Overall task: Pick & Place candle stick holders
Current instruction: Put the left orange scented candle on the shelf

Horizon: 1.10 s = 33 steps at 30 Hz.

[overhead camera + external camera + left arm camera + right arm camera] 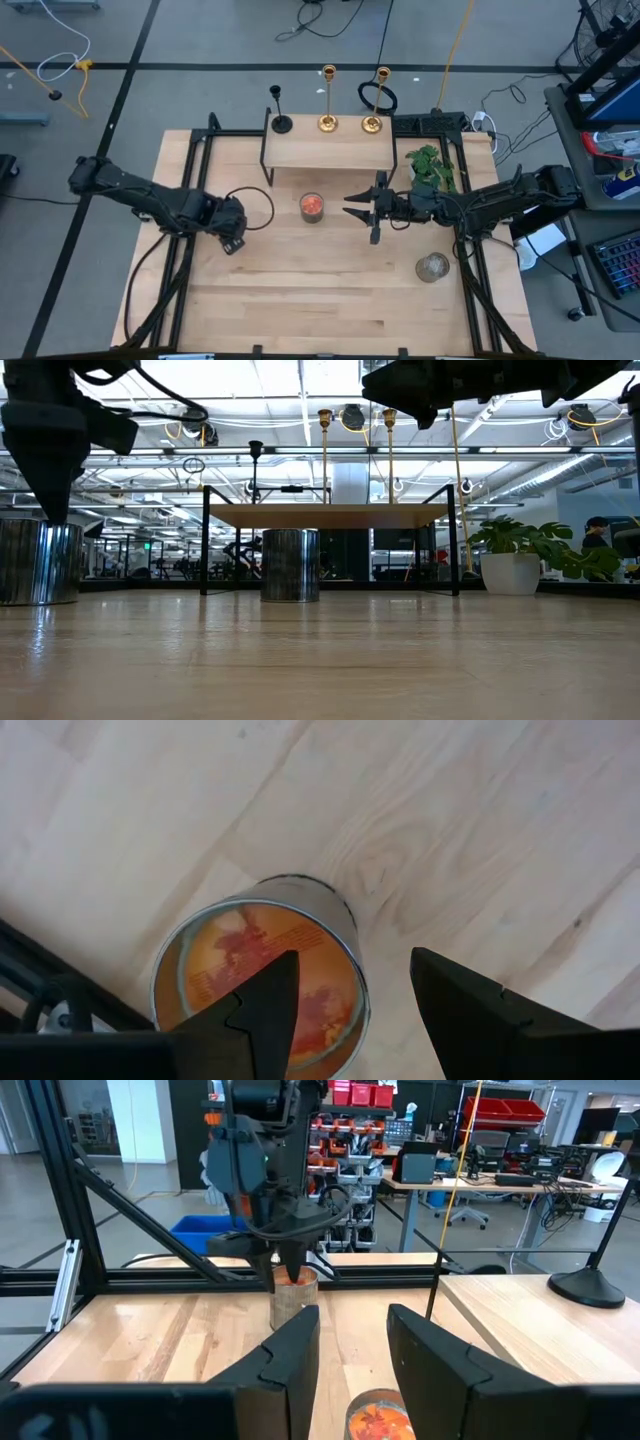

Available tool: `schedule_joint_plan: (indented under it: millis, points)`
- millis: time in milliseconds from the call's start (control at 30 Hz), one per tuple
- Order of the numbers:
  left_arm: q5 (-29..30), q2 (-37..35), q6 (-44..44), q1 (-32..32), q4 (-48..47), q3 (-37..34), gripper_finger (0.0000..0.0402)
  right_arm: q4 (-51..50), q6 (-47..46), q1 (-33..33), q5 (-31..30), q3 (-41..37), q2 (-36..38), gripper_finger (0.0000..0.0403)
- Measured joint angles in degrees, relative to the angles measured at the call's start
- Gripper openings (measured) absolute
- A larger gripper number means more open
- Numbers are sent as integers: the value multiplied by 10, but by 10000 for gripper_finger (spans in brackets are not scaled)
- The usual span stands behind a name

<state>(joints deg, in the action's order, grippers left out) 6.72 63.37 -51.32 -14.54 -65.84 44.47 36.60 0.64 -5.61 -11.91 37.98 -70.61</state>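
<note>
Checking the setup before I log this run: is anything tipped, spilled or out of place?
Nothing stands out. The black holder and both gold holders stand upright on the small raised shelf; neither the left gripper nor the right gripper holds anything.

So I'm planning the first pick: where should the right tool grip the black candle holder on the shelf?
Grip the black candle holder on its thin upright stem, above the flared base. It stands at the shelf's left end, so come level from the table side with the right tool.
</note>
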Motion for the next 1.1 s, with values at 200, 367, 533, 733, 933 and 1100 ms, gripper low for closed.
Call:
schedule_joint_plan:
  millis: [200,367,533,733,933,1100]
  points:
    - [11,5,0,-22,4,0,200,0,0,0,0,0,0,116]
    - [1,22,29,-34,39,-22,200,-3,0,0,0,0,0,116]
    - [-4,30,104,-52,59,-27,200,-3,0,0,0,0,0,116]
    - [19,30,136,-55,60,-27,182,-4,0,0,0,0,0,116]
    - [15,30,155,-55,60,-27,66,-4,0,0,0,0,0,116]
    - [15,30,166,-56,100,-27,13,-4,0,0,0,0,0,116]
